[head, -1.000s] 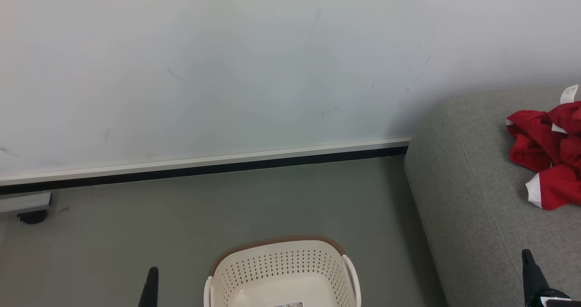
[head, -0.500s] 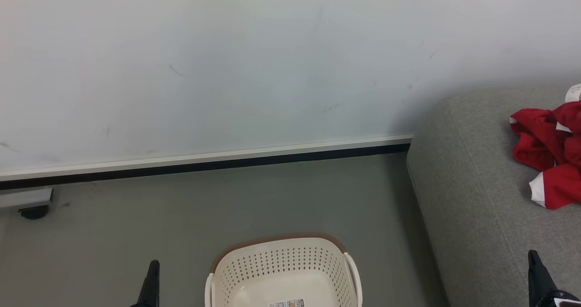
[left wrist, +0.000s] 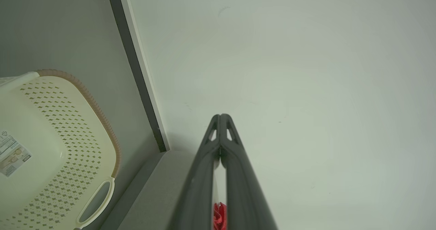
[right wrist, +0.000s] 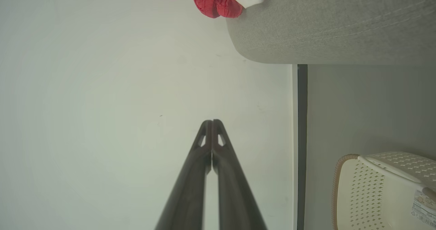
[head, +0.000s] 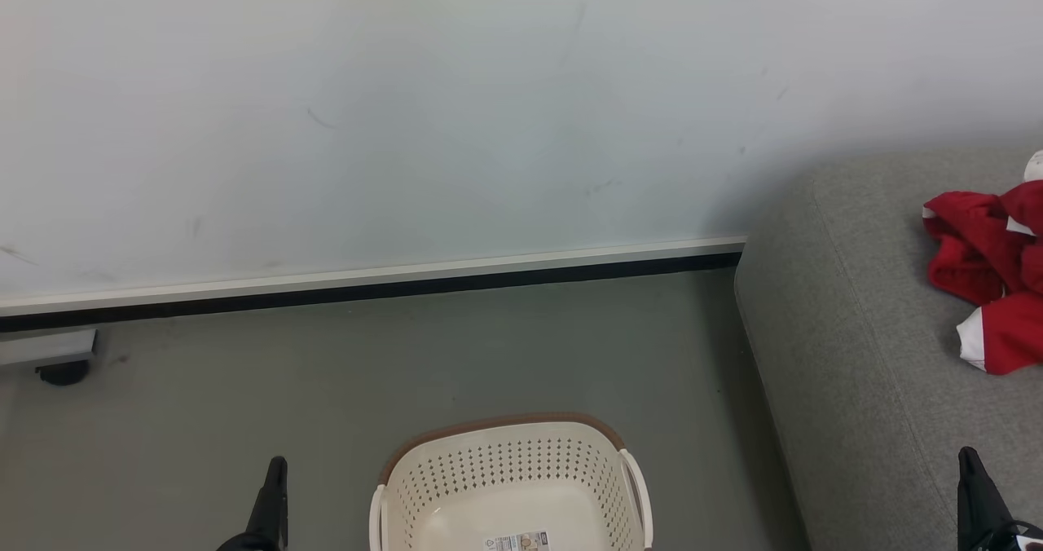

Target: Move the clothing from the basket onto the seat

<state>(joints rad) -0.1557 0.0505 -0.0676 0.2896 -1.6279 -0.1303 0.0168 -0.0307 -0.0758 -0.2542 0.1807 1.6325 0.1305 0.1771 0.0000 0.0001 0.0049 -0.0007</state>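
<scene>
Two pairs of jaws are in sight, and both are pressed together with nothing between them. In the left wrist view the left jaws' two dark fingers point(left wrist: 235, 175) meet at the tips. In the right wrist view the right jaws' two fingers point(right wrist: 190, 185) do the same.

One basket point(head: 509, 461) stands on the grey floor point(head: 326, 372) between the two pairs of jaws, closer to the left pair and just to that pair's right. Its perforated cream walls, brown rim and pale bottom show, with one paper label point(head: 517, 543) lying flat on the bottom. Two side handles can be counted in the head view.

The clothing point(head: 986, 266) lies in one crumpled red heap on the one grey seat point(head: 847, 331), ahead of the right jaws and well apart from them. How many garments make up the heap cannot be told; two white-trimmed edges and one small white piece at the top show. The right jaws hang over the seat's near part.

Beyond both pairs of jaws runs one pale wall point(head: 407, 127) with a dark skirting strip point(head: 367, 286). Far to the left of the left jaws sits one dark caster point(head: 57, 372)
</scene>
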